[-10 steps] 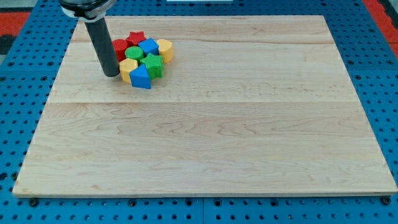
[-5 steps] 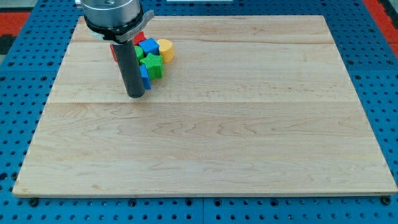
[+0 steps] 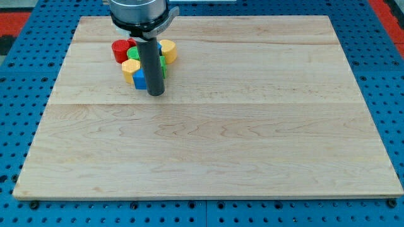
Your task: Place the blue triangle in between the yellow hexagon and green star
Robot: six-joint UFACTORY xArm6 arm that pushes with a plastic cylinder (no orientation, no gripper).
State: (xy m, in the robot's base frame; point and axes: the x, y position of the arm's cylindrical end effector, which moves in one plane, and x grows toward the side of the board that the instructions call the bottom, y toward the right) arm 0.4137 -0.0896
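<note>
The pale wooden tabletop is lying on a blue pegboard. Near its top left, a tight cluster is sitting: a red cylinder, a yellow hexagon, a blue block, a green block, a yellow heart.

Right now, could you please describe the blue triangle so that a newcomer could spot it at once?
Start at the pale wooden board and go to the cluster of small coloured blocks near its top-left corner. The blue triangle block sits at the cluster's bottom edge, partly hidden behind my tip and just right of a yellow hexagon block. It is the blue block nearest the view's bottom.
</note>
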